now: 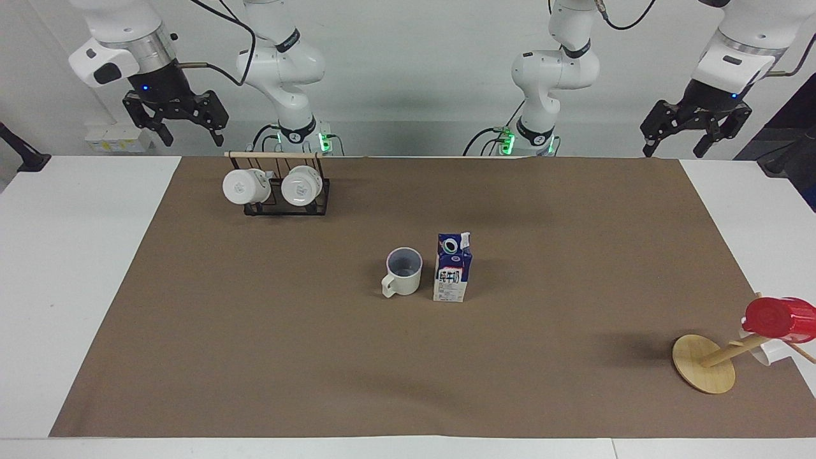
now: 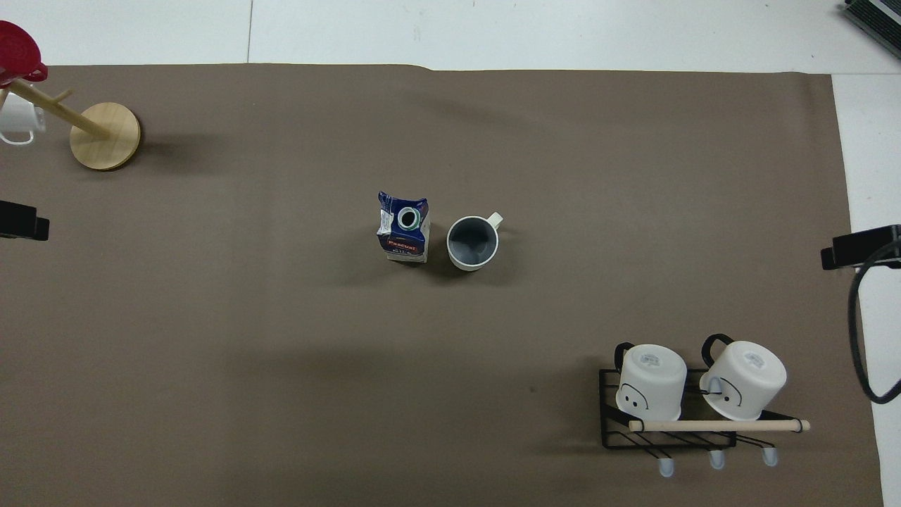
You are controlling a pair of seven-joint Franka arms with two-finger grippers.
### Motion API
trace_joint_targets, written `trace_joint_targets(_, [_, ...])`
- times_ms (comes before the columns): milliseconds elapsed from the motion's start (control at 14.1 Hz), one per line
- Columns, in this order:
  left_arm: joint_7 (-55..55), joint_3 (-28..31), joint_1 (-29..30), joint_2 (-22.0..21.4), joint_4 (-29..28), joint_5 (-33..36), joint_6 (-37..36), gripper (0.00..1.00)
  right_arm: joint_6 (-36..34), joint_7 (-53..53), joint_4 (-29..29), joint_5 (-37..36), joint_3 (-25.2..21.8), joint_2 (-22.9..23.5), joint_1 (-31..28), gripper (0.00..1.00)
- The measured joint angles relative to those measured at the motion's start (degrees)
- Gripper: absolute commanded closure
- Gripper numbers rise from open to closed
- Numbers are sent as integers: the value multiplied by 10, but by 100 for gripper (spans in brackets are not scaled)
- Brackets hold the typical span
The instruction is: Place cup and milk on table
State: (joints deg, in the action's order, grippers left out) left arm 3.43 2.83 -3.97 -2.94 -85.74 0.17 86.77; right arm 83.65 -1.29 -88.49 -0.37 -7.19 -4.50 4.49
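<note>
While both arms wait raised, left pincer [image 1: 693, 135] and right pincer [image 1: 176, 122] spread, cup [image 1: 404, 271] and milk [image 1: 452, 268] stand side by side on the tabletop [image 1: 255, 331].

One cream cup [image 1: 404, 270] stands on the bench [image 1: 76, 268], with one milk carton [image 1: 452, 268] at its 3 o'clock in the facing view. Two white mugs [image 1: 245, 185] hang on one black wire rack [image 1: 287, 203]. One red cup [image 1: 779, 318] sits on one wooden stand [image 1: 704, 363]. One brown mat [image 1: 255, 350] covers the bench. Two pincers show: the left pincer [image 1: 692, 132] and the right pincer [image 1: 177, 120].
</note>
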Motion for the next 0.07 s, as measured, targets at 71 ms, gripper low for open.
trace_joint_targets(71, [0, 0, 0, 0, 0, 0, 0, 0, 0, 0, 0, 0, 0, 0, 0, 0])
